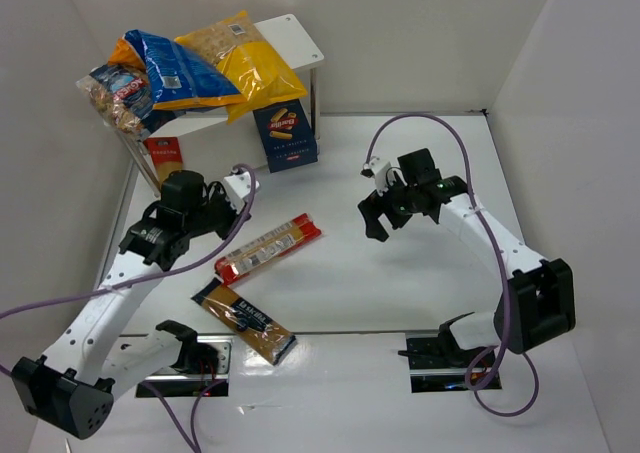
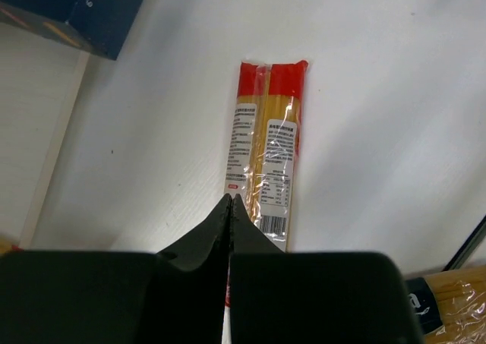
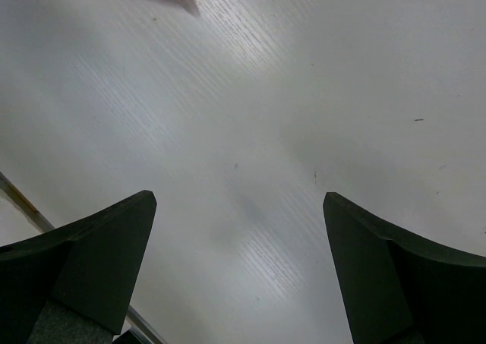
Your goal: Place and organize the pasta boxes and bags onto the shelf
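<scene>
At the far left, the shelf (image 1: 300, 38) is seen with a clear bag (image 1: 108, 95), a blue bag (image 1: 175, 68) and a yellow bag (image 1: 245, 58) heaped on its top board. A dark blue pasta carton (image 1: 285, 133) is stood upright on the bench (image 1: 400, 293) against the shelf's front leg. Below the shelf, the left claw (image 2: 230, 200) is pressed fully together, its tips poised over the near end of the red-edged spaghetti packet (image 1: 268, 248). Nothing is visibly gripped, though whether film is pinched cannot be told. That packet lies flat and slantwise on the bench, with a dark-labelled spaghetti packet (image 1: 245, 320) just beside it, nearer the arm bases. Both packets are judged light, slick in their film and brittle inside. They would best be taken across the middle, where the length balances, and a clamp at one end should be avoided, lest the packet droop and the strands snap. The carton is judged rigid and easily held across its narrow faces. To the right, the right claw (image 3: 239, 200) is held wide apart over bare bench, with nothing between its fingers.
</scene>
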